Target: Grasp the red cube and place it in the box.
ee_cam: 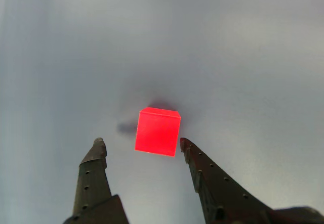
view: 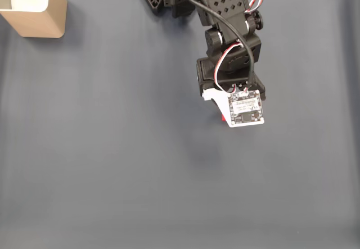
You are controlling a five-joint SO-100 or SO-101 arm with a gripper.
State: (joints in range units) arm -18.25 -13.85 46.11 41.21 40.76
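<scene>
Between the two dark fingertips in the wrist view sits the red cube [ee_cam: 157,131], resting on the grey-blue mat [ee_cam: 243,57] with a soft shadow spreading behind it and to its left. The gripper [ee_cam: 142,144] is spread wide: its left finger [ee_cam: 94,171] stands clear of the cube's left face, while the tip of its right finger [ee_cam: 202,176] comes just beside the cube's lower right corner (whether it actually touches there cannot be told). Nothing is clamped; both fingers reach up from the bottom edge of that view, and the cube lies at the level of their tips rather than deep between them. Seen from the fixed view above, the black arm [view: 225,30] stretches down from the top edge, with red, white and black wires looping along it and a small white circuit board [view: 246,108] at its end. Only a sliver of the cube [view: 224,117] peeks out red at the board's left edge, the rest hidden beneath the arm. Far off in the upper left corner of the fixed view stands the box [view: 39,18], tan-walled and open-topped with a pale inside, well apart from the cube and the arm, on the same dark mat [view: 112,164].
</scene>
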